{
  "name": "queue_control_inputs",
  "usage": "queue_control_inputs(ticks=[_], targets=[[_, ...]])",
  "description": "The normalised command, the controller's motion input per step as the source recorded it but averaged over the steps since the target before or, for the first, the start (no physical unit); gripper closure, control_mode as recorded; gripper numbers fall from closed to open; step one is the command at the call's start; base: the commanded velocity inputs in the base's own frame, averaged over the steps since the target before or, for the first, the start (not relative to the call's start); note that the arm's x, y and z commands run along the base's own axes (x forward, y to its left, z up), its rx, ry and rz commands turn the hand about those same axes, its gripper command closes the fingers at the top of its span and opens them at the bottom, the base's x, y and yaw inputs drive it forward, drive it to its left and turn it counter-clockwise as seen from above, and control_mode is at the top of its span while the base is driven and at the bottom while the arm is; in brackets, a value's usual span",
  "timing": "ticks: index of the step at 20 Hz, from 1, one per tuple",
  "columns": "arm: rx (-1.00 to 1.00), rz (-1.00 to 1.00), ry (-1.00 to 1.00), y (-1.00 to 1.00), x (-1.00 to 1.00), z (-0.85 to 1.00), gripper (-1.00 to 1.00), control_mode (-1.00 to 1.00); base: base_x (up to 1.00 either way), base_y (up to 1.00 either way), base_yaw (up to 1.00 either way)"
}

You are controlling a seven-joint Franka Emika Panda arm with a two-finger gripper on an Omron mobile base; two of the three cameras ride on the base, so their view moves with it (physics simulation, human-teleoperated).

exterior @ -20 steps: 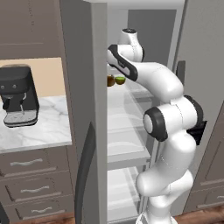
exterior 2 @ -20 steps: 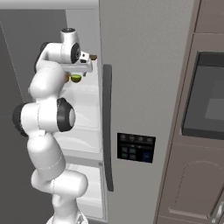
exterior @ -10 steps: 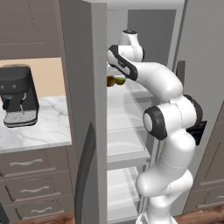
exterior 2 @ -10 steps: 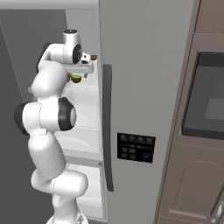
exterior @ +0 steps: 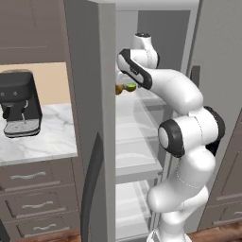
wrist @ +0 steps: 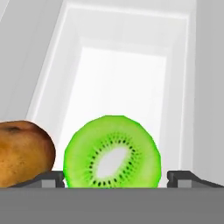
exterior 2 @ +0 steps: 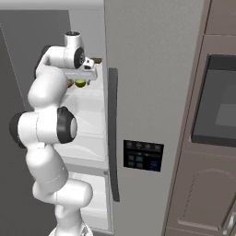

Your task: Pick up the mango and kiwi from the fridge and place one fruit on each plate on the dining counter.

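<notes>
The fridge (exterior: 90,71) stands open, its white inside and glass shelves showing. On an upper shelf lie the kiwi (wrist: 112,153), bright green with its cut face toward the hand camera, and beside it the orange-brown mango (wrist: 24,151). My gripper (wrist: 118,177) is open, one dark fingertip on each side of the kiwi and a small gap between each tip and the fruit. In the base views the hand (exterior: 127,78) hangs just above the kiwi (exterior: 130,87) and the mango (exterior: 118,89). From the right, the kiwi (exterior 2: 81,83) sits under the hand (exterior 2: 86,73).
The grey fridge door (exterior 2: 147,92) with its long dark handle (exterior 2: 114,138) stands right of the arm. A black coffee machine (exterior: 19,108) sits on a small marble worktop (exterior: 52,137) left of the fridge. A wall oven (exterior 2: 219,110) is at the far right.
The hand has shifted only slightly at the upper shelf. The kiwi and mango have not moved.
</notes>
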Motion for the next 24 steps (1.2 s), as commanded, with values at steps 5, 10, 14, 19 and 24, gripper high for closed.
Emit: queue_control_inputs(ticks=[5,10,14,19,24], targets=[[0.0,0.0,-0.02,0.0,-0.04,-0.29,-1.0,-1.0,0.0,0.0,0.0],[0.0,0.0,-0.04,0.0,0.3,-0.16,-1.0,-1.0,0.0,0.0,0.0],[-0.03,0.0,-0.12,0.13,0.28,0.0,-1.0,-1.0,0.0,0.0,0.0],[0.0,0.0,-0.01,0.0,0.01,-0.02,1.0,-1.0,0.0,0.0,0.0],[0.0,0.0,-0.01,0.0,-0.19,0.05,1.0,-1.0,0.0,0.0,0.0]])
